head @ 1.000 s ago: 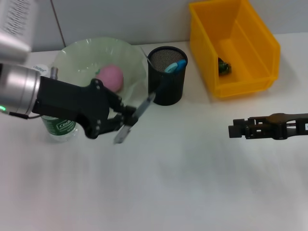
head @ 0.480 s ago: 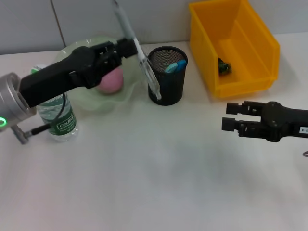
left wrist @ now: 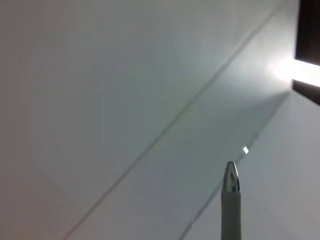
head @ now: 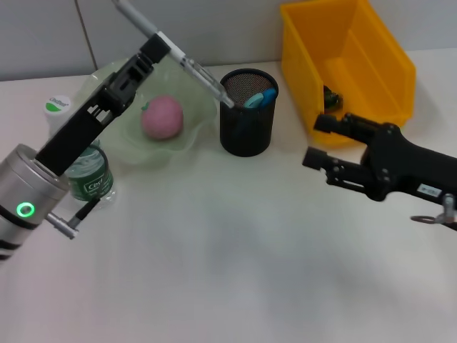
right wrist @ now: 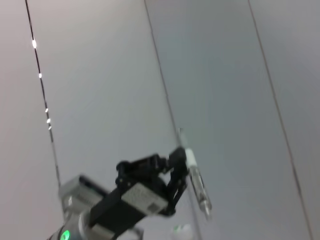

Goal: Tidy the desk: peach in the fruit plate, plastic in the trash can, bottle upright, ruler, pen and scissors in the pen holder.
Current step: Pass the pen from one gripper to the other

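Observation:
My left gripper (head: 163, 50) is shut on a clear pen (head: 193, 70), held high and slanted, its clip end by the rim of the black mesh pen holder (head: 246, 136). The right wrist view shows that left gripper (right wrist: 180, 167) clamped on the pen (right wrist: 196, 182). Something blue-handled (head: 260, 96), probably the scissors, stands in the holder. The ruler is not visible. The pink peach (head: 161, 116) lies in the green fruit plate (head: 196, 132). The bottle (head: 80, 168) stands upright behind my left arm. My right gripper (head: 323, 141) hovers open and empty by the yellow bin (head: 371, 78).
A small dark item (head: 330, 98) lies in the yellow bin at the front left. The left arm crosses above the plate and bottle. A grey wall runs behind the white table (head: 228, 271).
The left arm has swung the pen up and over, turning its clip end toward the holder's rim. My right gripper has moved left and toward the bin.

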### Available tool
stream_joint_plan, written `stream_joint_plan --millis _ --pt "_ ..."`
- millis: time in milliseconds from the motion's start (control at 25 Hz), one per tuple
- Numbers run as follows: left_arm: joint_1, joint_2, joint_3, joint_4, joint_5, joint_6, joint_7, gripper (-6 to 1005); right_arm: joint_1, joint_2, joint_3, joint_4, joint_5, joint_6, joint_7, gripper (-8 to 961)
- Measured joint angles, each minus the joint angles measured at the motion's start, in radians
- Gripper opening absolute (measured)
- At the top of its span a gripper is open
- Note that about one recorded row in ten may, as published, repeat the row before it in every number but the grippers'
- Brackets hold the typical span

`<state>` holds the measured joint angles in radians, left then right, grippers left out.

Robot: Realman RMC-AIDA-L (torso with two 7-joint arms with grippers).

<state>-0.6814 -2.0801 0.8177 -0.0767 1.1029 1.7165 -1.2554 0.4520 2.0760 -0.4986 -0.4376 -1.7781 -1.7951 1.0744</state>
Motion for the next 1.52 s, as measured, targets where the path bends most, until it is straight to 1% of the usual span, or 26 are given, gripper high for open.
stream_joint_plan --millis 40,80,120,240,280,320,360,480,520,560,600,680,720,840,1040,1520 --pt "0.000 0.000 0.000 0.000 0.000 0.000 0.000 134 0.004 0.002 0.000 0.019 0.016 0.006 -0.027 726" --pt "-0.011 0.000 -0.071 -0.076 0.008 0.003 0.021 134 0.018 0.003 0.001 0.063 0.040 0.021 -0.098 726" --pt "-0.012 0.000 -0.080 -0.084 0.009 0.003 0.021 134 0.018 0.003 0.001 0.063 0.040 0.021 -0.098 726" --pt "-0.014 0.000 -0.120 -0.124 0.013 0.002 0.022 134 0.044 0.004 0.005 0.122 0.058 0.046 -0.211 726" --pt "-0.015 0.000 -0.158 -0.157 0.026 0.002 0.022 133 0.065 0.005 0.007 0.166 0.069 0.069 -0.301 726" --pt "-0.015 0.000 -0.158 -0.157 0.026 0.002 0.022 133 0.065 0.005 0.007 0.166 0.069 0.069 -0.301 726" --pt "-0.015 0.000 -0.178 -0.167 0.043 0.001 0.022 133 0.073 0.006 0.009 0.184 0.072 0.080 -0.335 726" --pt "-0.010 0.000 -0.273 -0.198 0.139 -0.011 0.031 133 0.112 0.007 0.013 0.248 0.079 0.116 -0.444 726" --pt "-0.010 0.000 -0.273 -0.198 0.139 -0.011 0.031 133 0.112 0.007 0.013 0.248 0.079 0.116 -0.444 726" --pt "-0.009 0.000 -0.302 -0.207 0.167 -0.016 0.036 133 0.120 0.008 0.013 0.263 0.080 0.123 -0.471 726" --pt "-0.006 0.000 -0.368 -0.227 0.233 -0.026 0.049 133 0.127 0.008 0.014 0.274 0.082 0.126 -0.491 726" --pt "-0.003 0.000 -0.457 -0.248 0.322 -0.038 0.072 133 0.146 0.010 0.016 0.308 0.090 0.136 -0.551 726" --pt "-0.003 0.000 -0.457 -0.248 0.322 -0.038 0.072 133 0.146 0.010 0.016 0.308 0.090 0.136 -0.551 726" --pt "-0.002 0.000 -0.516 -0.255 0.394 -0.061 0.078 134 0.161 0.011 0.019 0.324 0.094 0.142 -0.595 726" --pt "0.001 0.000 -0.547 -0.257 0.436 -0.079 0.077 134 0.181 0.012 0.028 0.340 0.105 0.148 -0.635 725" --pt "0.009 0.000 -0.552 -0.260 0.440 -0.091 0.076 133 0.217 0.012 0.028 0.360 0.117 0.164 -0.640 726"
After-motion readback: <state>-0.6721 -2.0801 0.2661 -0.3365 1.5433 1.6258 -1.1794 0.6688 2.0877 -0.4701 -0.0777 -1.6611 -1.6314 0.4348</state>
